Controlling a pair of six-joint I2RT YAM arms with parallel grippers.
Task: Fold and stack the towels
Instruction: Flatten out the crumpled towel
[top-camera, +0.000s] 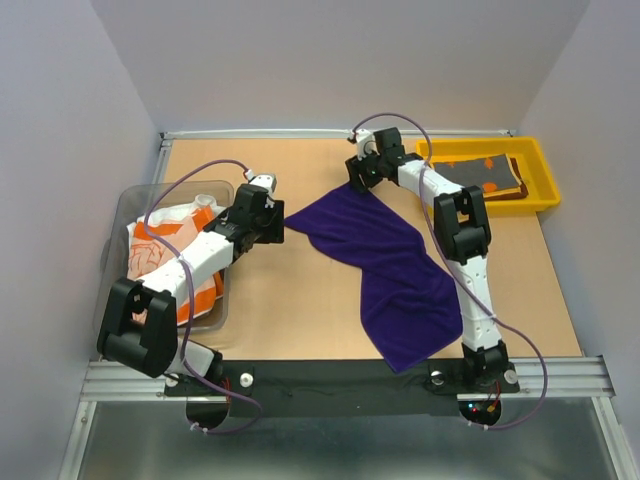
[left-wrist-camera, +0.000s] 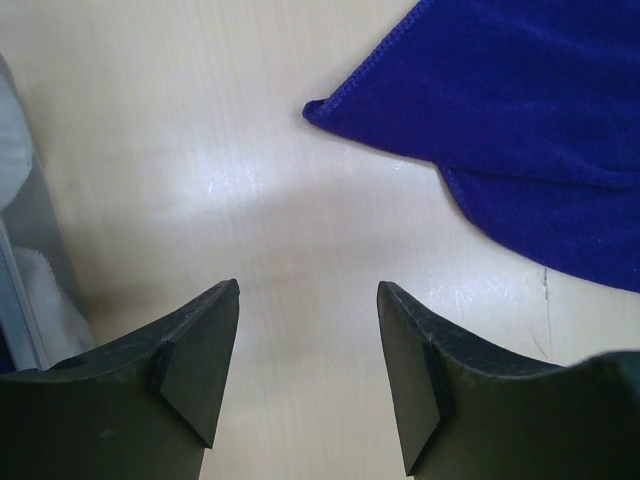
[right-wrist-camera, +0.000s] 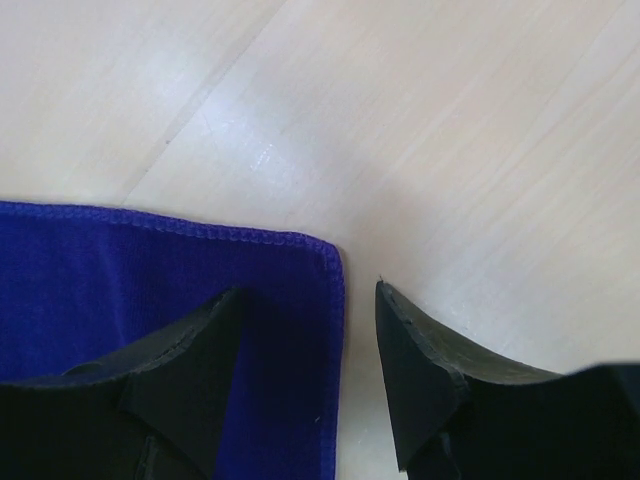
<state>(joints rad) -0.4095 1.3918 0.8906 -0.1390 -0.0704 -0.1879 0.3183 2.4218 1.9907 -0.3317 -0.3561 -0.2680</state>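
Straddling the far corner of the purple towel (right-wrist-camera: 150, 290), the right gripper (right-wrist-camera: 308, 365) has its 2 fingers spread and grasps nothing; 1 finger sits over the cloth and the other over bare table (top-camera: 300, 310), a placement that suits pinching the hemmed edge once the jaws close. The towel lies loosely rumpled in a diagonal band across the table in the top view (top-camera: 395, 265), its far end under the right wrist and its near end beside the right arm's base; it is not yet folded. The left gripper (left-wrist-camera: 308, 370) is likewise released, fingers apart above bare wood; the towel's left corner (left-wrist-camera: 318, 108) lies ahead of it and apart, so this arm appears staged to take the 2nd corner. Judged from this layout, the step in hand is securing 2 corners to spread or fold the cloth. An orange-and-white patterned towel (top-camera: 160, 250) sits in the clear plastic bin (top-camera: 125, 205) at the left; a dark towel with orange marks (top-camera: 480, 172) rests, already folded, in the yellow tray (top-camera: 540, 175) at the far right; the stack likely builds there.
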